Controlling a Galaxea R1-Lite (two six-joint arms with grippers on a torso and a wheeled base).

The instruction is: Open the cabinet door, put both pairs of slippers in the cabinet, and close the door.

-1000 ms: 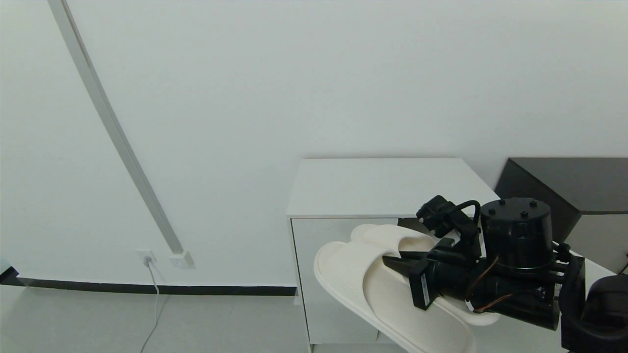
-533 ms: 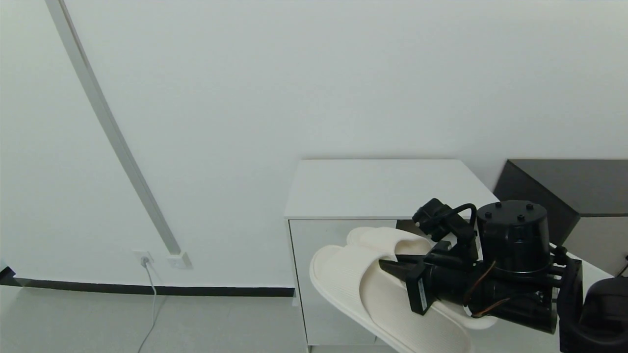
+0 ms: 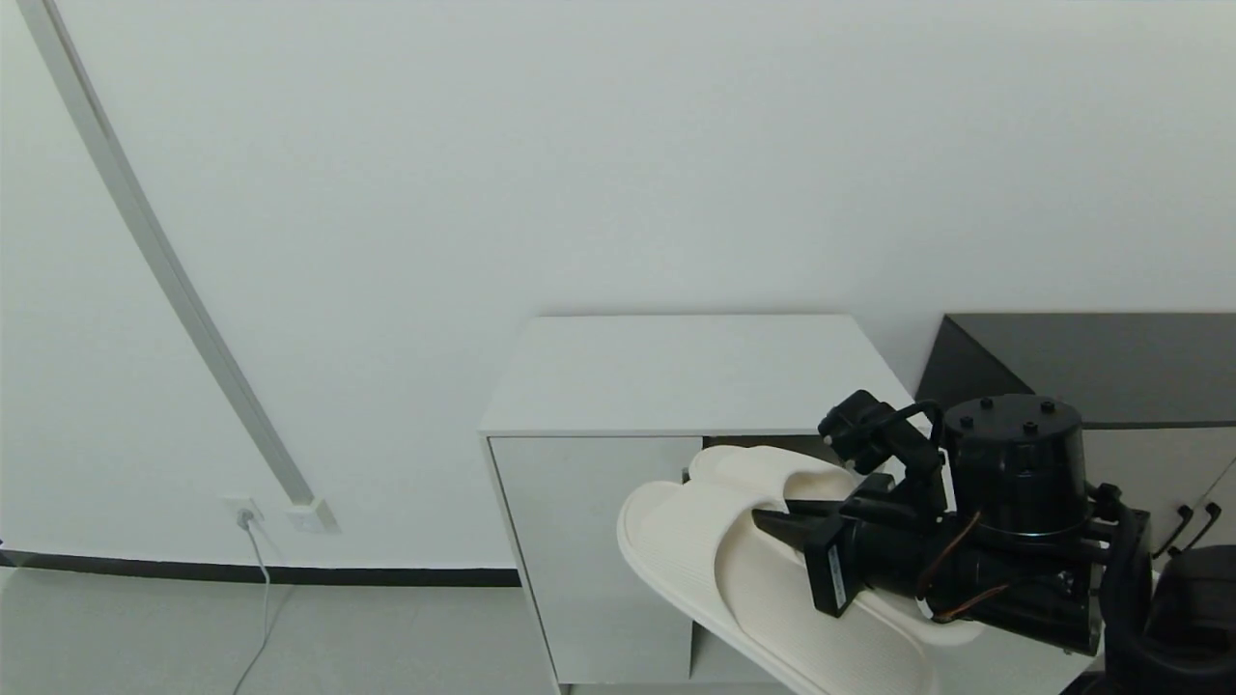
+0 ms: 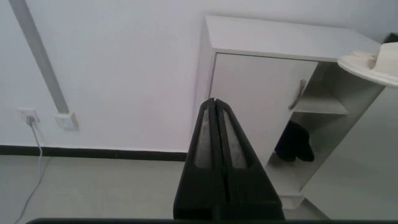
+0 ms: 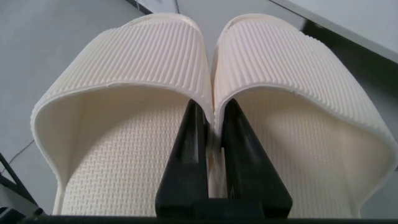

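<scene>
My right gripper (image 3: pixel 772 516) is shut on a pair of cream ribbed slippers (image 3: pixel 715 560), held in the air in front of the white cabinet (image 3: pixel 676 372). In the right wrist view its fingers (image 5: pixel 193 130) pinch the two slippers' (image 5: pixel 130 74) inner walls together. The cabinet's left door (image 4: pixel 255 106) with a curved handle (image 4: pixel 298 93) is closed. Its right half stands open, showing a shelf (image 4: pixel 320 106) and a dark thing (image 4: pixel 295 142) on the bottom level. My left gripper (image 4: pixel 214 106) is shut and empty, hanging to the left of the cabinet.
A dark grey unit (image 3: pixel 1091 367) stands right of the cabinet against the white wall. A grey trunking strip (image 3: pixel 145 241) runs slantwise down the wall to a socket with a cable (image 3: pixel 246 516). Bare floor (image 3: pixel 290 637) lies left of the cabinet.
The whole head view has shifted, so the cabinet now sits further left in the picture. The right gripper keeps the slippers in the same hold.
</scene>
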